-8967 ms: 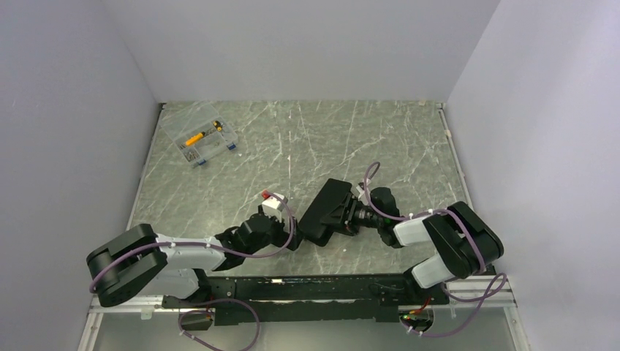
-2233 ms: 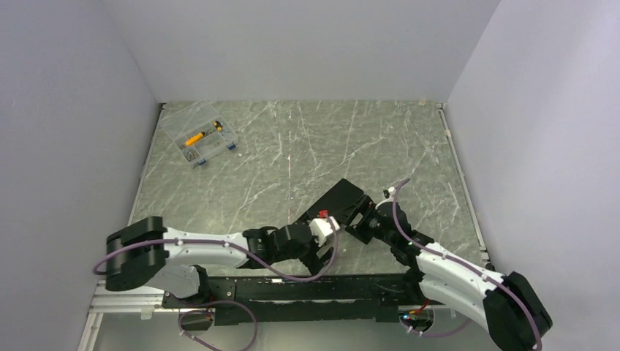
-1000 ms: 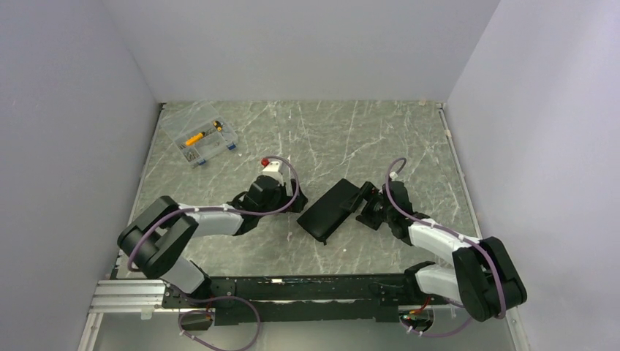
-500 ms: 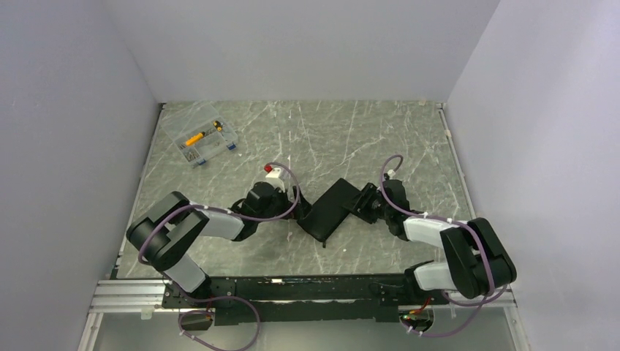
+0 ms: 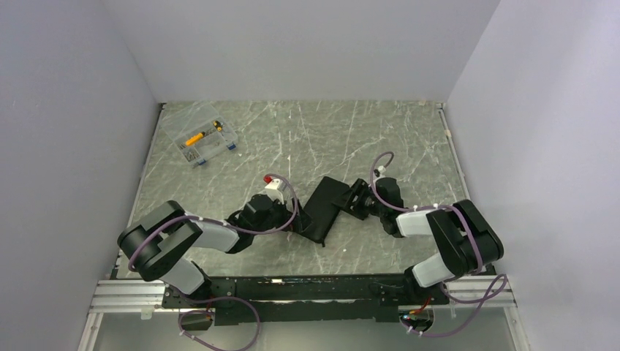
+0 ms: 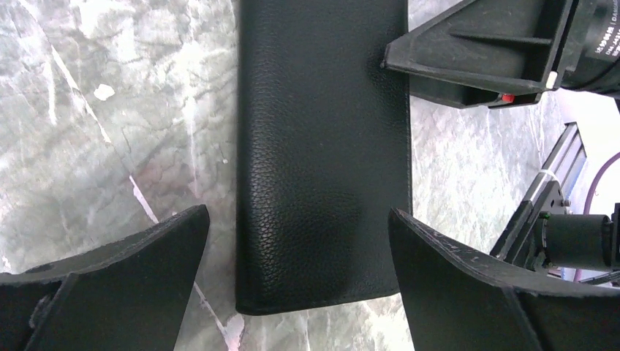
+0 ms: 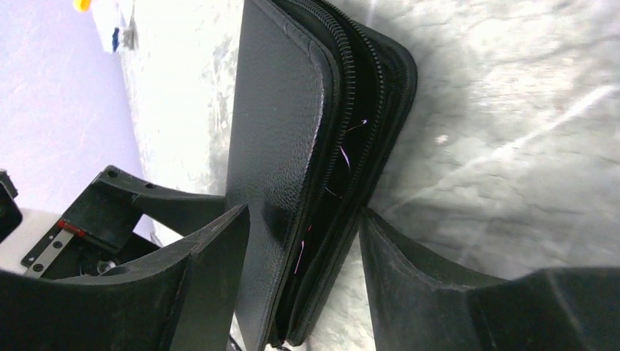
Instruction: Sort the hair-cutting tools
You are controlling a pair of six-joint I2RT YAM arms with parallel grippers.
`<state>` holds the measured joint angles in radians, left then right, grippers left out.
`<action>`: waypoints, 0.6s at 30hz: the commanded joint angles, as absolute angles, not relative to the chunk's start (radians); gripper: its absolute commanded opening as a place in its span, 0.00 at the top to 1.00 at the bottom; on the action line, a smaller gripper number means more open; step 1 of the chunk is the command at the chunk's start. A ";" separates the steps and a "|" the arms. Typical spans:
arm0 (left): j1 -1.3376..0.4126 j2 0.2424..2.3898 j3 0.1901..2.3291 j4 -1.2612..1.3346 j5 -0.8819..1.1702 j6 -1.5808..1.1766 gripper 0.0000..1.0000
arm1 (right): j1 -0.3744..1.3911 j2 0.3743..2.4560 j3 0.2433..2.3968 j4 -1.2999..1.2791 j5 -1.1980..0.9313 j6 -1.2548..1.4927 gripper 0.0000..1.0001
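- Found the black zip case (image 5: 327, 207) near the middle of the counter (image 5: 380, 139), lying flat.
- Saw the right gripper (image 7: 303, 212) part open over the case's farther end, one finger against the leather face and the other against the zip side; read that as no grip.
- Saw the left gripper (image 6: 296, 219) spread as wide as it goes, straddling the case's nearer end, touching nothing and holding nothing.
- Spotted no scissors and no comb in any view; judged them likely shut inside the case, but could not confirm it.
- Noted the zip tracks run close together with a narrow gap and a stray pink thread between them; could not see the interior.
- Noted the clear plastic box (image 5: 199, 140) at the far left of the counter, well apart from both arms, with a yellow piece (image 5: 194, 138) and small parts in its compartments; too small to sort out which.
- Judged a slip likely: smooth leather, if pinched at one end only, could pivot and flop down.
- Judged a clash possible: both grippers crowded at one case, with fingers apt to knock if the left closed carelessly.
- Feared loose tools sliding out towards the near edge if tilted while being opened.
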<state>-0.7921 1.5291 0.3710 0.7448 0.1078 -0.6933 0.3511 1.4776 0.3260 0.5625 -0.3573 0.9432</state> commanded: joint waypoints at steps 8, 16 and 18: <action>-0.809 1.520 0.334 0.749 0.101 -0.730 0.03 | 0.412 1.548 0.263 0.381 -0.413 0.912 0.29; -0.811 1.545 0.333 0.812 0.156 -0.737 0.12 | 0.456 1.631 0.239 0.454 -0.406 0.936 0.43; -0.812 1.546 0.325 0.840 0.179 -0.736 0.14 | 0.457 1.662 0.247 0.475 -0.403 0.934 0.45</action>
<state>-0.8017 1.5230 0.3420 0.7734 0.1085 -0.7219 0.4316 1.5486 0.2989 0.6662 -0.4416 0.9688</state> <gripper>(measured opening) 0.872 0.563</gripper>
